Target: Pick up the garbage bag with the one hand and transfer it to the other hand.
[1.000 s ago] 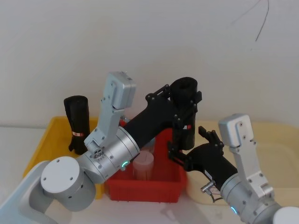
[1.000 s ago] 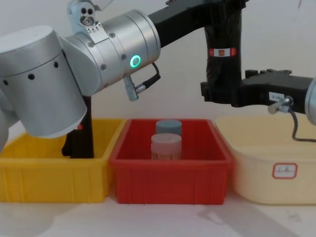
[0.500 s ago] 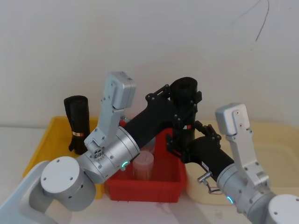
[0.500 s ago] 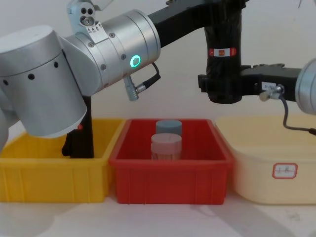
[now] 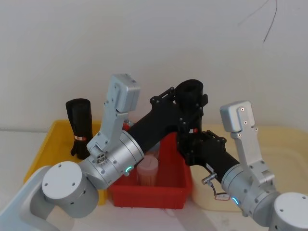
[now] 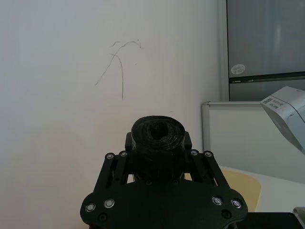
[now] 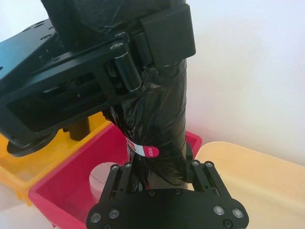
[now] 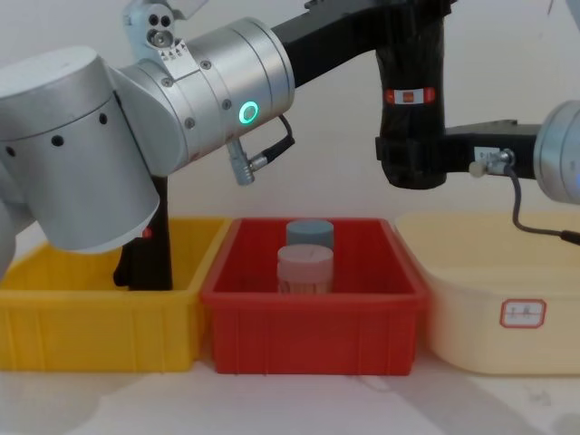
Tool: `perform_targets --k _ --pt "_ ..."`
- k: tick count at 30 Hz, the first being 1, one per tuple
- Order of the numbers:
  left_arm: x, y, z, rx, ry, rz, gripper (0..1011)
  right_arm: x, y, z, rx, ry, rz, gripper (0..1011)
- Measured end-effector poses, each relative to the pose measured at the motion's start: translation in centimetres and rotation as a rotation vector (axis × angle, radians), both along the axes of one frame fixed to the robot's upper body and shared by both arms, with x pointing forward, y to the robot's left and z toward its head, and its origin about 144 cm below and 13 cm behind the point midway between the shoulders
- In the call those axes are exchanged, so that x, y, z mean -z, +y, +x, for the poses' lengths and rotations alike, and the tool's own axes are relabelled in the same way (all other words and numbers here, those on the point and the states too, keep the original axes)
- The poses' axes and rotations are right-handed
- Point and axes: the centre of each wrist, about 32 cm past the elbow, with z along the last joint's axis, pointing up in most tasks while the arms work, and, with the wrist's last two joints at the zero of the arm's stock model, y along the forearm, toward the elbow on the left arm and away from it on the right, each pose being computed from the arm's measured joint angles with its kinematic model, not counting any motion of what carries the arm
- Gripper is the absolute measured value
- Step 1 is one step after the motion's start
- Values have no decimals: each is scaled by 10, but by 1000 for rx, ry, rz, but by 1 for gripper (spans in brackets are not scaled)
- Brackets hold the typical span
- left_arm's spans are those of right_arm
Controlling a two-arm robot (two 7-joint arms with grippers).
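Observation:
The garbage bag (image 8: 412,63), a tall glossy black roll with a red label band, hangs upright above the red bin (image 8: 313,313). My left gripper (image 5: 192,109) is shut on its upper part, and the roll's open top (image 6: 157,136) shows between the fingers. My right gripper (image 8: 410,161) comes in from the right and is shut on the roll's lower part, just under the label. In the right wrist view the bag (image 7: 157,119) sits between the right gripper's (image 7: 157,183) linkages, with the left gripper's black frame above.
The red bin holds a pink-lidded jar (image 8: 305,267) and a grey-lidded jar (image 8: 310,233). A second black roll (image 5: 79,127) stands in the yellow bin (image 8: 91,313) on the left. A cream tub (image 8: 498,299) sits on the right. A white wall is behind.
My right gripper moved in from the right and closed around the bag's lower part. The left gripper and the bag stayed where they were.

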Motion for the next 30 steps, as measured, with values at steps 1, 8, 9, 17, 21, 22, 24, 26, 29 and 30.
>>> perform_targets --k 1,8,9,17,21,22,24,26,29,30 --pt "0 0 0 0 0 0 518 0 0 0 0 2 1 496" --pt "0 0 0 0 0 0 518 -1 1 1 -2 6 2 484" --pt "0 0 0 0 0 0 518 -1 1 1 -2 6 2 484" --pt "0 0 0 0 0 0 646 -2 0 1 2 4 7 484" --pt "0 0 0 0 0 0 752 -3 -1 1 10 3 13 483" --pt "0 0 0 0 0 0 790 -3 -2 1 12 2 15 484" --pt "0 0 0 0 0 0 841 -3 -3 2 22 2 19 484" --pt "0 0 0 0 0 0 891 -4 -5 2 35 1 24 484" --pt "0 0 0 0 0 0 976 -4 -9 3 62 3 29 484" --pt "0 0 0 0 0 0 991 -4 -11 4 68 4 30 484"
